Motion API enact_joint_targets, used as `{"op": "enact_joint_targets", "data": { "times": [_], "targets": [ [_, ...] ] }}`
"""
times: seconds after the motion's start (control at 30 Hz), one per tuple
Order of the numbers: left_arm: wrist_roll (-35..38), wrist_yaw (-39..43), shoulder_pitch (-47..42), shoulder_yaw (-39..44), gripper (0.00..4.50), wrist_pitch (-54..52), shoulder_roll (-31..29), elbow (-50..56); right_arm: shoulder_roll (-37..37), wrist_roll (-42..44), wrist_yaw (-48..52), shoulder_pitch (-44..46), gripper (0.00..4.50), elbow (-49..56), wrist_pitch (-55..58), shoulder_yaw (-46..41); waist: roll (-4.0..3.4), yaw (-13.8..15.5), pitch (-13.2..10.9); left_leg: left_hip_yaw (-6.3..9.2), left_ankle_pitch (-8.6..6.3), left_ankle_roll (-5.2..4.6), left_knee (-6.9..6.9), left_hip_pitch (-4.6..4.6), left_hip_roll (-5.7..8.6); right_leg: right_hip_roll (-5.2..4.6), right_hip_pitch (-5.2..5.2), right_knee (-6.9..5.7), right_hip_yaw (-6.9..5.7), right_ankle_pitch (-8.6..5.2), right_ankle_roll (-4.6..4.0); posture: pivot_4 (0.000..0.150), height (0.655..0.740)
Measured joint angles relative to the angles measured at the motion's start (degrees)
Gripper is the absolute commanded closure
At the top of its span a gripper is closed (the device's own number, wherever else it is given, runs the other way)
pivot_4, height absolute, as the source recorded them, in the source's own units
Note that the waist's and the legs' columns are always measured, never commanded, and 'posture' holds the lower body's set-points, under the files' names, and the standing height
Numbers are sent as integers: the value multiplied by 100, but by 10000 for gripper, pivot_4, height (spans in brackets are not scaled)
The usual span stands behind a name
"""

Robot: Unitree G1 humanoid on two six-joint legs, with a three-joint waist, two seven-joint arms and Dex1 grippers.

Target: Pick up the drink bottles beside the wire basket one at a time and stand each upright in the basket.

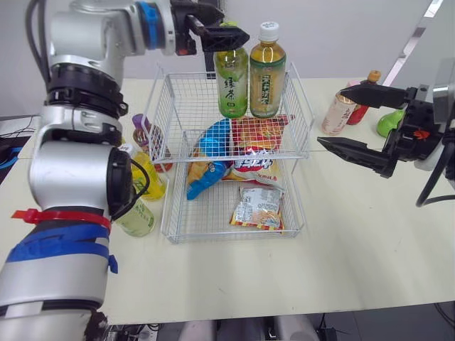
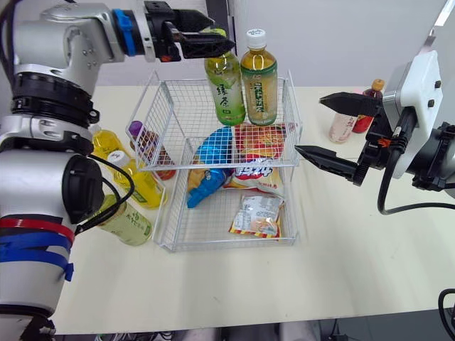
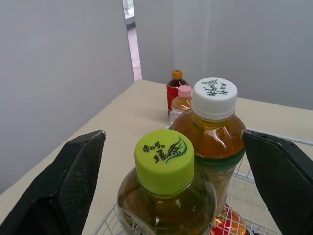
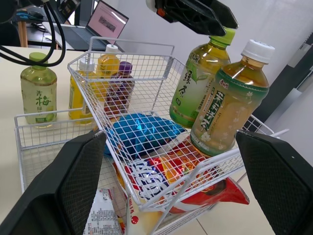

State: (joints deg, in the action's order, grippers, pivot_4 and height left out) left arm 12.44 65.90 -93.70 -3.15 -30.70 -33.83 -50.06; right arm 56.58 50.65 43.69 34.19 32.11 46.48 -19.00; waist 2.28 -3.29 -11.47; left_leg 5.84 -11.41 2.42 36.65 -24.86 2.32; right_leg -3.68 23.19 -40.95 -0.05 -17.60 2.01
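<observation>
With the left tool (image 1: 229,30) spread apart around the cap of the lime-capped bottle (image 1: 232,82), upright at the far side of the wire basket (image 1: 181,99) just beside the white-capped bottle (image 1: 267,74), and the right tool (image 2: 309,124) also gaping, a sideways retreat could topple both.
</observation>
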Motion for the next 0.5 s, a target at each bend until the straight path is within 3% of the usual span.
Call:
{"op": "enact_joint_targets", "data": {
  "times": [0.27,0.5],
  "targets": [
    [-22,135,659,218,269,-553,-1257,1341,2,-48,171,87,0,-215,-184,162,-2,1,0,14,0,0,5,2,-2,2,-1,-3,3,0,0,1500,7308],
    [234,-467,2224,1392,269,-1297,-2537,2750,-107,-199,400,388,0,-542,-390,565,-4,-15,1,26,0,0,4,5,-8,7,2,-4,14,0,-1,1500,7308]
  ]
}}
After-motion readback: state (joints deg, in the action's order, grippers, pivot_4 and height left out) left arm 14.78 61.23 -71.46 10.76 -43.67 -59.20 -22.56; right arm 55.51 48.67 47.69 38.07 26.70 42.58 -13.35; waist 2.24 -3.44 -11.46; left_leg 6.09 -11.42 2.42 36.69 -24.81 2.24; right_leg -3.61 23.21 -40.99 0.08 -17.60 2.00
